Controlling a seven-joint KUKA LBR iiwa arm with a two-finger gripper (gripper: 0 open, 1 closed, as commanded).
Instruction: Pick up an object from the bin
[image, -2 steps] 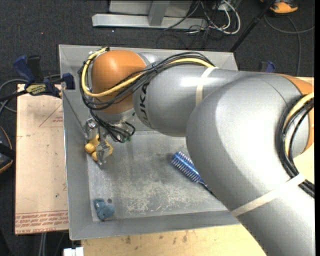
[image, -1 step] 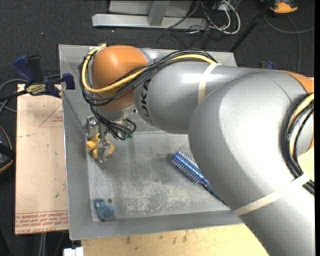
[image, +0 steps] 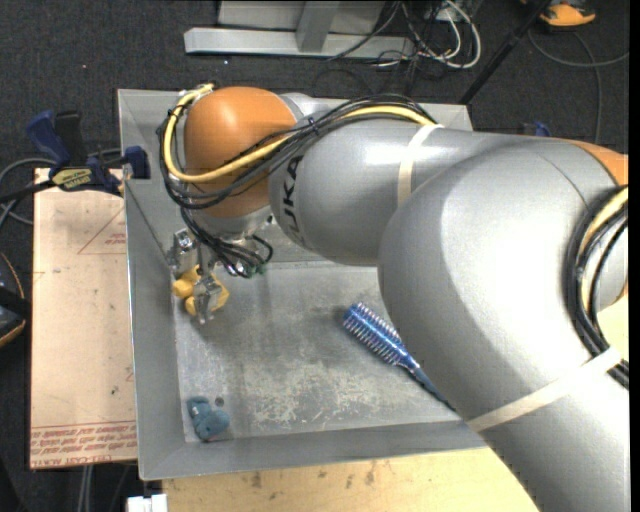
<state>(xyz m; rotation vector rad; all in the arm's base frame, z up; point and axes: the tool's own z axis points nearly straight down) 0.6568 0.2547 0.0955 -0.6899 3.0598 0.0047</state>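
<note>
The gripper (image: 203, 298) is at a yellow thing (image: 184, 289) by the left wall (image: 152, 300); I can't tell if it's squeezing. Hold tight, then lift straight up.

A blue hairbrush (image: 372, 333) lies on the floor of the grey bin (image: 290, 385), right of centre. Its bristled head points to the upper left and its handle runs toward the lower right. A small blue-grey lump (image: 207, 419) sits in the bin's near left corner, well apart from the hairbrush. Beyond the bin, cables (image: 440, 30) trail over dark carpet (image: 60, 50).
</note>
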